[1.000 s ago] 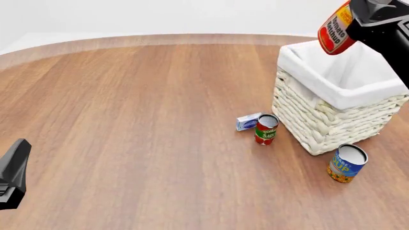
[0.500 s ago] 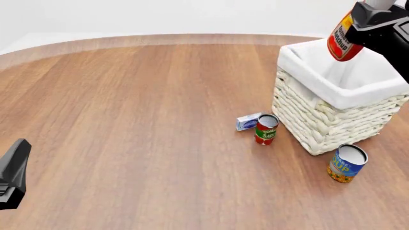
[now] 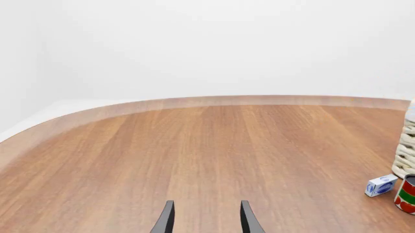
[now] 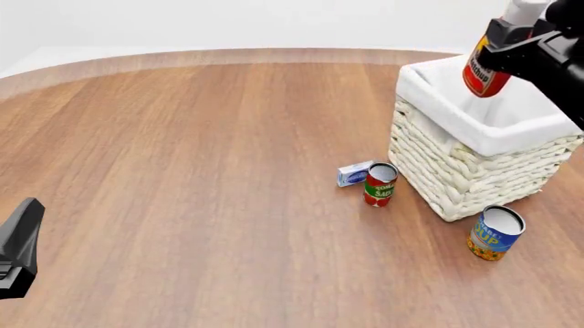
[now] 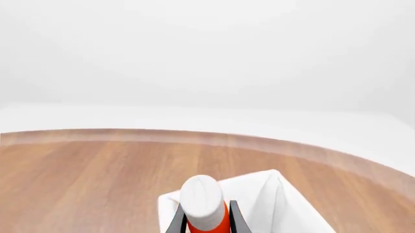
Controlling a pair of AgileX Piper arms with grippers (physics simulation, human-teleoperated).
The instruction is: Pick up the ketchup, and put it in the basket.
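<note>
Fingers of the right gripper (image 4: 507, 49) are clenched on the red-orange ketchup squeeze bottle with white cap and white-and-yellow label (image 4: 485, 68), gripping it just below the cap, as the right wrist view confirms, where two dark fingers (image 5: 178, 222) flank the bottle's neck (image 5: 209, 224). Right arm enters from the upper right of the front view and reaches over the scene's far right; the bottle hangs nearly upright, cap uppermost and tilted slightly to the right, above the opening of the large square cream woven wicker basket with white cloth lining (image 4: 456, 171), its base over the near-left part of the lining and not touching it. Whether anything lies inside the basket cannot be told. Left gripper (image 3: 205, 219) rests low at the near left of the wooden table (image 4: 201, 171), its two fingers parted with nothing between them. Just left of the basket stands a short red-and-green tomato can (image 4: 379, 184), with a small blue-and-white box (image 4: 354, 173) lying beside it; a blue-and-orange soup can (image 4: 496, 233) stands near the basket's near corner.
</note>
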